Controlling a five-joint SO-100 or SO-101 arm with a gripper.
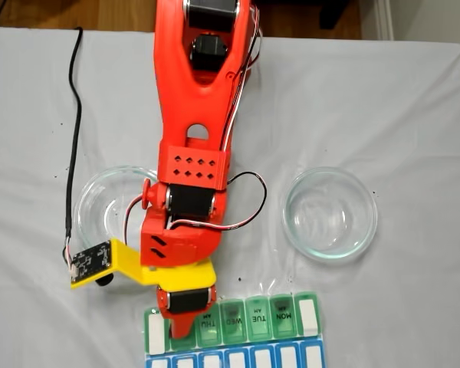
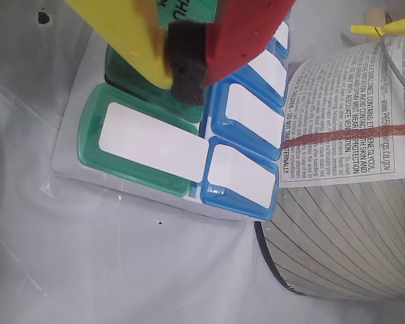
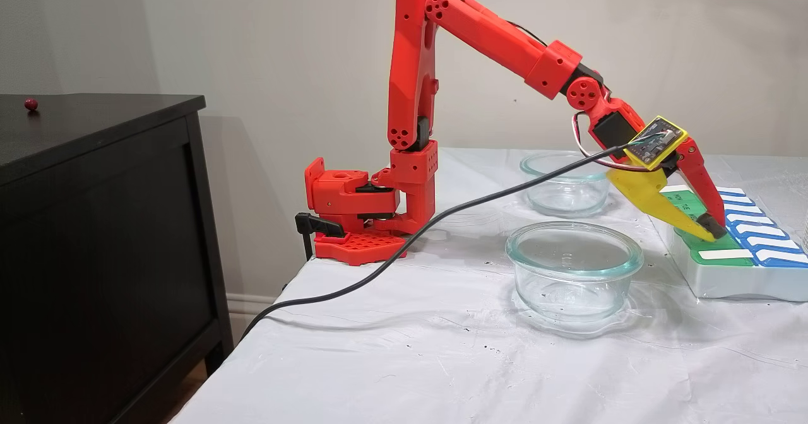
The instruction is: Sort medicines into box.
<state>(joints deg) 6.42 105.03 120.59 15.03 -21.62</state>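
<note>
— Anything readable on the box [image 1: 238,326]?
— In a fixed view, its green lids read THU, WED, TUE, MON, running rightward from the gripper [image 1: 176,331].
— And the container [image 2: 351,169] right of the gripper in the wrist view?
— Fine print: "CONTAINS ETHYLENE GLYCOL".

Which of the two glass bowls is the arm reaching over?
In the top-down fixed view, the left bowl: the arm crosses its rim. The right bowl sits apart.

A red arm [image 3: 480,26] with a yellow-and-red claw [image 3: 712,228] meets the green-and-blue-lidded, white-based box [image 3: 726,279].
</note>
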